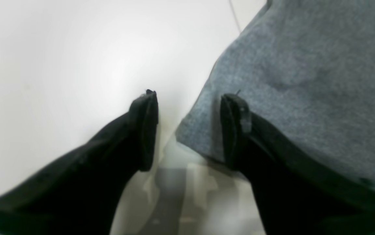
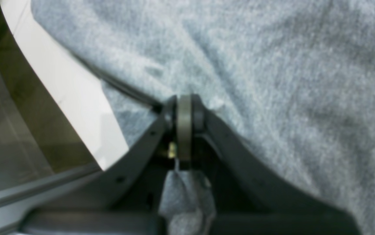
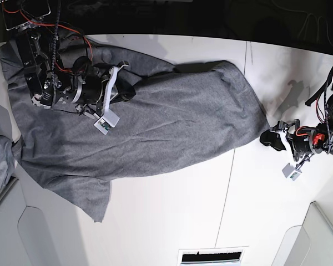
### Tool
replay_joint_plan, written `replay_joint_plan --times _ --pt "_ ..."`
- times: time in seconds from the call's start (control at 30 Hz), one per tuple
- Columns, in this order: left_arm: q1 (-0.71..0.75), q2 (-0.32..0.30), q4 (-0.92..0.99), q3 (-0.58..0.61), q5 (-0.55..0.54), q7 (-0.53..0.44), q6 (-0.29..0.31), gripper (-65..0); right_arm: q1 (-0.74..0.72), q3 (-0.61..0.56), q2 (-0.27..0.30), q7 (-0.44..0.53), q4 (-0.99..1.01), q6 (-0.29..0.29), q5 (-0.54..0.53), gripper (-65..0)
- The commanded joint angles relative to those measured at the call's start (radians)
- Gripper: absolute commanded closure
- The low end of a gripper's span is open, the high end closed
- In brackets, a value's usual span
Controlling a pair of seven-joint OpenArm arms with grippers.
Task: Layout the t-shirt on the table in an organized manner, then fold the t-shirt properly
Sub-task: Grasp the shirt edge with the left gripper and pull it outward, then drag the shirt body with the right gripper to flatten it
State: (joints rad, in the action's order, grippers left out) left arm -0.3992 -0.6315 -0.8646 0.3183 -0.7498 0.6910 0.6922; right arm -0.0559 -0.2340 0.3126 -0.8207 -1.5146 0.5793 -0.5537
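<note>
You are seeing the t-shirt [image 3: 155,133] lying spread across the table [image 3: 172,221], reaching from the far left side toward the right, with one sleeve hanging down at the lower left. Your right gripper [image 2: 184,107] is clenching a fold of the grey cloth; in the right wrist view a bit of fabric is showing pinched between its jaws, near the table's edge. Your left gripper [image 1: 189,127] is moving, part open, at the shirt's right end, its jaws half apart: one finger [image 1: 234,127] is lying over the cloth's corner and the other is over bare table.
</note>
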Motion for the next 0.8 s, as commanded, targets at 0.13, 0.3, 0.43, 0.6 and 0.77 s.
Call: replay_joint_plan --times 0.13,0.3,0.43,0.6,0.77 --pt "0.018 -0.016 -0.012 -0.008 0.000 -0.014 0.006 -32.9 -0.015 0.005 -0.003 0.013 -0.019 0.001 -0.015 0.0" --pt "0.050 -0.011 -0.013 -0.008 0.000 -0.015 0.006 -32.8 -0.015 0.005 -0.012 0.013 -0.019 0.000 -0.015 0.0" --pt "0.063 -0.011 -0.013 -0.008 -0.001 -0.088 0.006 -8.1 -0.015 0.005 -0.017 0.014 -0.019 0.001 -0.015 0.0" --pt "0.014 -0.023 -0.024 -0.014 0.032 -0.217 0.006 0.0 -0.015 0.005 -0.022 0.012 -0.019 0.001 -0.015 0.0" --pt "-0.127 -0.023 -0.029 -0.019 0.073 -0.216 0.006 0.0 -0.009 0.005 -0.034 0.011 -0.019 0.001 -0.030 0.0"
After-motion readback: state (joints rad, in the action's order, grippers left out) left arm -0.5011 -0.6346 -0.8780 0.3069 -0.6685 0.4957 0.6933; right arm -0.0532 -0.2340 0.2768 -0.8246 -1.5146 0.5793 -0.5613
